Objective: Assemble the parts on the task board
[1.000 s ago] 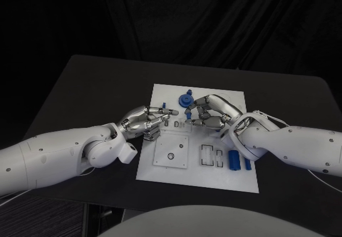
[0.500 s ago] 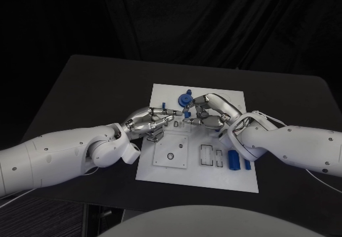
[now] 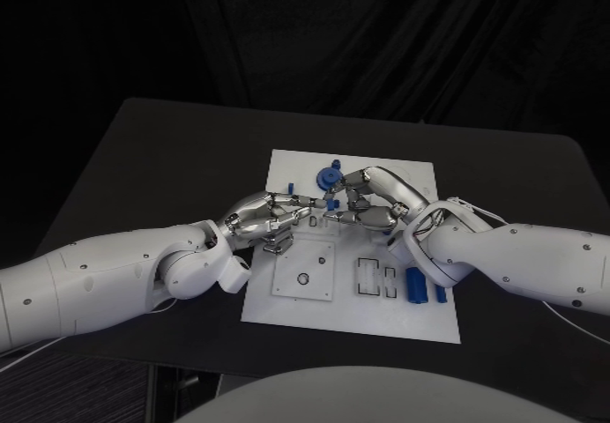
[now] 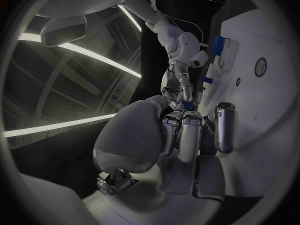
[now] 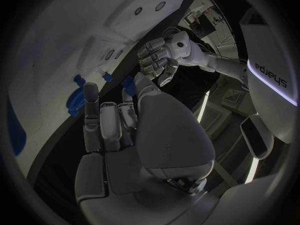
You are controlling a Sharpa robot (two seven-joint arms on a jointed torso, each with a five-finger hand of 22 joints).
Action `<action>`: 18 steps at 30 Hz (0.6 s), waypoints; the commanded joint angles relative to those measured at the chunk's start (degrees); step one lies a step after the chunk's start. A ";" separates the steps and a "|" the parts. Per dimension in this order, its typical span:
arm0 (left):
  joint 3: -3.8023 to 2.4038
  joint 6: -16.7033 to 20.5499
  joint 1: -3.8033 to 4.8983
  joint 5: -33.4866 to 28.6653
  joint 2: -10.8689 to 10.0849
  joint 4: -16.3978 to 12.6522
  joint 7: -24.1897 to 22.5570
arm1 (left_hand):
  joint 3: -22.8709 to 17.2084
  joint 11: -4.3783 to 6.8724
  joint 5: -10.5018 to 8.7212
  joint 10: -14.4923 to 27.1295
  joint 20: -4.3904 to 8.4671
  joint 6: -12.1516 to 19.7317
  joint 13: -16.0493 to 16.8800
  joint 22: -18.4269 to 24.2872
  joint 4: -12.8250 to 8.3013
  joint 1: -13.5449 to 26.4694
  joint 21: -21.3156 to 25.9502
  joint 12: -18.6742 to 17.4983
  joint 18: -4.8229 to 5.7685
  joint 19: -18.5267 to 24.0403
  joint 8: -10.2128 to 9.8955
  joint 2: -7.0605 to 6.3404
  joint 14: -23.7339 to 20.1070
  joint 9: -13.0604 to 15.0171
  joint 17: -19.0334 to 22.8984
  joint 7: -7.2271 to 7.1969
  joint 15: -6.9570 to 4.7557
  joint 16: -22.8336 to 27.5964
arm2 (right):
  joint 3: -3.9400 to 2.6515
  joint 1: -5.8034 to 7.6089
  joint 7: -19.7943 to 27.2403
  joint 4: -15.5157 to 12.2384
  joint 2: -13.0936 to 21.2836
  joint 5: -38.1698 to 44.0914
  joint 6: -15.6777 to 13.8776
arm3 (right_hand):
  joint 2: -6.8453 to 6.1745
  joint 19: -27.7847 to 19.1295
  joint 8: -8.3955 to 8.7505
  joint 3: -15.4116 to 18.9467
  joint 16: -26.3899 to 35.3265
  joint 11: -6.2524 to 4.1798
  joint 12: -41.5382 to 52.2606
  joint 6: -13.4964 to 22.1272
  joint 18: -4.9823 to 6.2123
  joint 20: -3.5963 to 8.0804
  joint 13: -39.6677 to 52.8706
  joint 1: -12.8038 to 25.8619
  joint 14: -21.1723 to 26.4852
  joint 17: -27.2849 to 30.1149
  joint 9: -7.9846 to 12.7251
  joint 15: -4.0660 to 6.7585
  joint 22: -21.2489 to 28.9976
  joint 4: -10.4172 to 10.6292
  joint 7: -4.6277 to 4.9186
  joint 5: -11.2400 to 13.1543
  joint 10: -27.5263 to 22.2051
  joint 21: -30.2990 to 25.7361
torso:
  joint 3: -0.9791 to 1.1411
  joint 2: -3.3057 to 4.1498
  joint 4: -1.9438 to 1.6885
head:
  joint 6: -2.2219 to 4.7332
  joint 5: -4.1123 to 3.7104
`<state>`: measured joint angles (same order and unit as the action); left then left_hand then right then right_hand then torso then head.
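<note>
Task board (image 3: pixel 382 317) white, parts (image 3: pixel 416 284) blue, table (image 3: pixel 166 167) black. Both hands silver: left hand (image 3: pixel 264 220), right hand (image 3: pixel 366 201). Arms white.

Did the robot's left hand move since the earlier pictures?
Yes. The left hand has moved slightly over the task board, toward the right hand and the small blue part there.
</note>
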<state>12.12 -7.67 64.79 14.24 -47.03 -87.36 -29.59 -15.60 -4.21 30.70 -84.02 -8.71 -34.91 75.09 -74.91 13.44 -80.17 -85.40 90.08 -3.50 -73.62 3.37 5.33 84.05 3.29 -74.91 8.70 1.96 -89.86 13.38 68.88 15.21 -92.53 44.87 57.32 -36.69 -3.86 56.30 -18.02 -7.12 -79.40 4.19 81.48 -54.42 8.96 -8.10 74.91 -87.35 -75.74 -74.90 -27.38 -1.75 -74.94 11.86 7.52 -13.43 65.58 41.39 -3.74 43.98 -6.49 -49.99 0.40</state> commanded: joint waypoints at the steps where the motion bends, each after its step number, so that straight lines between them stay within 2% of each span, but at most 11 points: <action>1: -0.04 -1.08 -0.11 -0.17 0.35 -0.18 -0.21 | -0.03 -0.25 -0.38 -5.98 -0.09 0.14 14.91 -5.51 0.20 0.43 0.23 -0.08 0.26 0.25 -0.25 0.08 5.95 -0.04 -15.09 -0.05 0.51 -0.14 | -0.04 0.07 0.37 -0.11 -0.21 -0.09 0.15 | 0.33 -0.57 -0.21 0.01 -0.17 -0.16 0.11 -0.24 0.60 -0.04 1.35 0.10 0.51 -5.96 -1.45 -0.03 -2.32 0.35 -0.63 0.30 -0.44 -0.41 | 0.00 -0.05 -0.03 | -0.01 -0.06; 3: -0.04 -1.14 -0.11 -0.17 0.38 -0.17 -0.14 | -0.03 -0.25 -0.38 -5.98 -0.09 0.14 14.91 -5.51 0.20 0.43 0.23 -0.08 0.26 0.25 -0.25 0.08 5.95 -0.04 -15.09 -0.05 0.51 -0.14 | -0.04 0.07 0.35 -0.08 -0.27 -0.09 0.20 | 0.33 -0.57 -0.21 0.01 -0.17 -0.16 0.11 -0.24 0.60 -0.04 1.35 0.10 0.51 -5.96 -1.45 -0.03 -2.32 0.35 -0.63 0.30 -0.44 -0.41 | -0.05 -0.04 -0.05 | -0.01 -0.23; 10: -0.04 -1.38 -0.13 -0.17 0.62 -0.06 -0.06 | -0.09 -0.20 -0.61 -5.98 -0.10 0.06 14.91 -5.37 0.06 0.32 0.32 -0.08 0.21 0.50 -0.19 0.04 5.95 -0.01 -15.09 -0.17 0.50 -0.14 | -0.04 0.07 0.30 -0.04 -0.41 -0.09 0.51 | 0.45 -0.61 -0.32 -0.10 -0.22 -0.17 0.18 -0.17 0.60 -0.04 1.40 -0.11 0.52 -5.96 -1.45 -0.02 -2.33 0.32 -0.65 0.08 -0.36 -0.38 | 0.00 -0.06 -0.04 | -0.01 -0.46; 14: -0.04 -1.49 -0.13 -0.17 0.73 -0.01 -0.07 | -0.13 -0.18 -0.65 -5.98 -0.10 -0.01 14.91 -5.37 0.01 0.26 0.33 -0.08 0.21 0.51 -0.17 0.06 5.95 0.00 -15.09 -0.22 0.50 -0.14 | -0.04 0.07 0.20 0.05 -0.47 -0.09 0.74 | 0.52 -0.70 -0.61 -0.27 -0.28 -0.18 0.24 -0.11 0.61 -0.03 1.33 -0.47 0.63 -5.90 -1.46 -0.01 -2.35 0.25 -0.66 -0.85 -0.43 -0.31 | 0.05 -0.07 -0.08 | -0.01 -0.49; 18: -0.04 -1.59 -0.15 -0.17 0.75 0.08 -0.05 | -0.17 -0.16 -0.68 -5.98 -0.10 -0.01 14.91 -5.36 -0.04 0.21 0.34 -0.08 0.20 0.54 -0.16 0.08 5.95 0.00 -15.09 -0.26 0.49 -0.14 | -0.03 0.07 0.05 0.16 -0.52 -0.09 0.98 | 0.54 -0.79 -0.90 -0.44 -0.39 -0.18 0.25 -0.06 0.62 -0.02 1.21 -0.77 0.66 -5.88 -1.46 0.00 -2.35 0.20 -0.66 -1.93 -0.57 -0.26 | 0.03 -0.05 0.06 | -0.01 -0.36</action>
<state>12.10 -7.94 64.78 14.15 -46.59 -87.05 -29.51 -15.60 -4.21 30.24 -84.02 -8.92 -34.91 75.05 -74.91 13.44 -80.18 -85.40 90.08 -3.50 -73.41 3.37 5.32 84.05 3.29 -74.91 8.70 1.96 -89.85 13.41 68.88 15.14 -92.14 44.56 57.11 -36.43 -3.84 55.91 -18.69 -7.28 -79.40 4.00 81.49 -54.32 8.96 -8.09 74.91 -87.38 -75.34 -74.90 -27.89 -1.76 -74.94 12.02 7.42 -15.10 65.39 41.18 -3.71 43.92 -6.51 -49.99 -0.04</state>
